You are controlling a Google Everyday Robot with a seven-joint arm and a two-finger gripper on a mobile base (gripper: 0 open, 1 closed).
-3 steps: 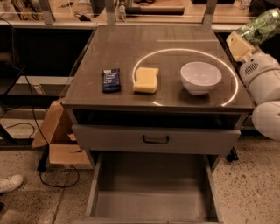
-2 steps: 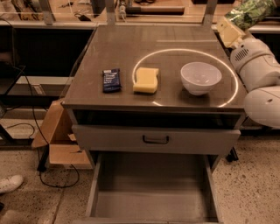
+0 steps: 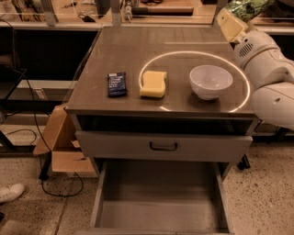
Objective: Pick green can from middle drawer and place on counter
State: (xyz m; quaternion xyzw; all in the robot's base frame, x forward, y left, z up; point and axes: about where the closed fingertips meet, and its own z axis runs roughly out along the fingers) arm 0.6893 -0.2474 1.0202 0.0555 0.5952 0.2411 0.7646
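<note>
The green can (image 3: 250,7), with its mottled leafy print, hangs at the top right, above the counter's far right corner and partly cut off by the frame's top edge. My gripper (image 3: 238,17) is shut on it; one cream finger (image 3: 230,24) shows on the can's left side. The white arm (image 3: 268,75) reaches in along the right edge. The middle drawer (image 3: 161,202) stands pulled out at the bottom, its flat grey floor bare. The counter (image 3: 133,50) is the grey-brown cabinet top with a bright ring of light on it.
On the counter lie a dark blue snack packet (image 3: 116,84), a yellow sponge (image 3: 153,84) and a white bowl (image 3: 211,81). A shut grey drawer front with a dark handle (image 3: 163,147) sits above the open drawer. A cardboard box (image 3: 57,142) and cables lie on the floor at left.
The arm has carried the green can left and slightly up, from beside the counter's right edge to over its far right corner. Things on the counter have not moved.
</note>
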